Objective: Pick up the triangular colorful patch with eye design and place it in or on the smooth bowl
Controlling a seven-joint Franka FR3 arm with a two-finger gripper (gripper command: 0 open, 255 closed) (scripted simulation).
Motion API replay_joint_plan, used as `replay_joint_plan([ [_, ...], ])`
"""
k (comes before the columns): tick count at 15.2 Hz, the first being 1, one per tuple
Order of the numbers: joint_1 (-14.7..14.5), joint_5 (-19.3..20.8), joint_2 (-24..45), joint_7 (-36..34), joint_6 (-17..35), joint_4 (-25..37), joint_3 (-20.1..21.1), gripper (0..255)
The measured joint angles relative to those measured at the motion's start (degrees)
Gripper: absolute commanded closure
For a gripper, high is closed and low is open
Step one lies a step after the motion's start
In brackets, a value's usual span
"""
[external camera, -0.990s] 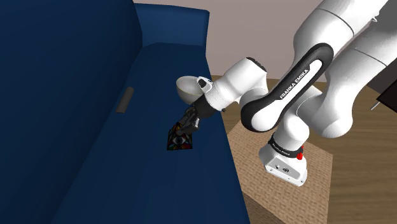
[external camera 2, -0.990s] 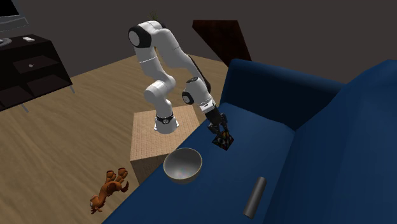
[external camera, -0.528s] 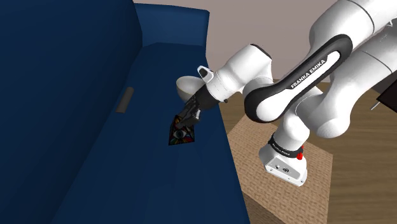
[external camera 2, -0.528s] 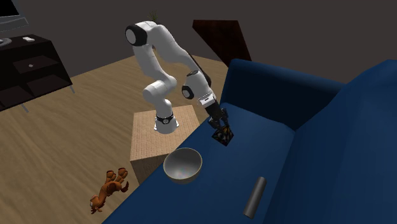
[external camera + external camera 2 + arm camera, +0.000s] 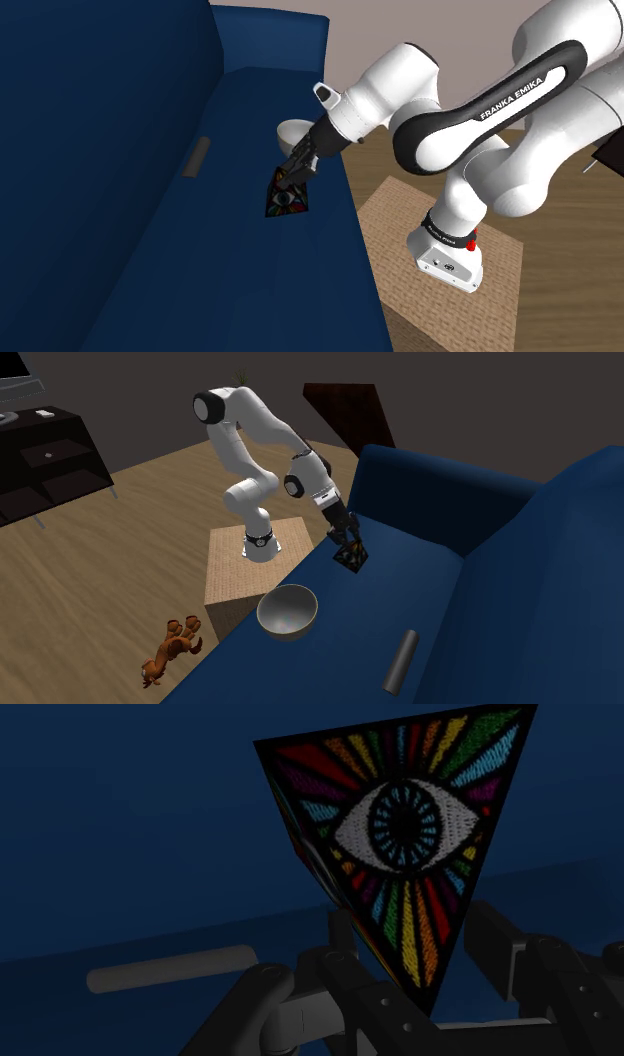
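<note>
The triangular patch [image 5: 405,844] has rainbow rays around a white and blue eye. My black gripper [image 5: 420,966] is shut on its lower tip, and the patch stands up between the fingers. In the shoulder view the patch [image 5: 284,199] hangs from the gripper [image 5: 297,172] above the blue sofa seat. From the second exterior view the gripper [image 5: 345,542] holds the patch [image 5: 350,557] clear of the cushion near the sofa's front edge. The smooth grey bowl [image 5: 287,612] rests on the seat farther along, toward that view's lower left. In the shoulder view the bowl [image 5: 291,133] sits just behind the gripper.
A grey cylinder [image 5: 399,661] lies on the blue sofa [image 5: 440,602] past the bowl, near the backrest; it is also in the wrist view [image 5: 170,967]. My stand [image 5: 245,577] is beside the sofa. A brown toy [image 5: 172,647] lies on the wooden floor.
The arm has lifted, carrying the patch up off the sofa seat. The gripper stays shut on it.
</note>
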State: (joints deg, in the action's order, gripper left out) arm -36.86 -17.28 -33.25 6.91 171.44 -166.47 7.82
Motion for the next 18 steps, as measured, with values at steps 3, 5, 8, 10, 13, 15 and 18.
replay_joint_plan([
  [3, 1.1, 0.6, -1.6, -0.6, -3.3, 1.6, 0.7, 255],
  [5, 1.6, 1.0, -3.2, -0.9, -5.5, 2.4, 0.8, 255],
  [8, 2.3, 1.6, -4.7, -1.3, -8.5, 3.8, 1.0, 255],
  [10, 2.7, 1.9, -6.2, -1.5, -10.9, 4.7, 1.0, 255],
  [13, 3.2, 2.4, -7.7, -1.8, -13.9, 6.2, 1.0, 255],
  [15, 3.6, 2.8, -8.3, -1.9, -15.7, 7.4, 0.9, 255],
  [18, 4.0, 3.2, -9.0, -2.2, -18.1, 9.1, 0.8, 255],
])
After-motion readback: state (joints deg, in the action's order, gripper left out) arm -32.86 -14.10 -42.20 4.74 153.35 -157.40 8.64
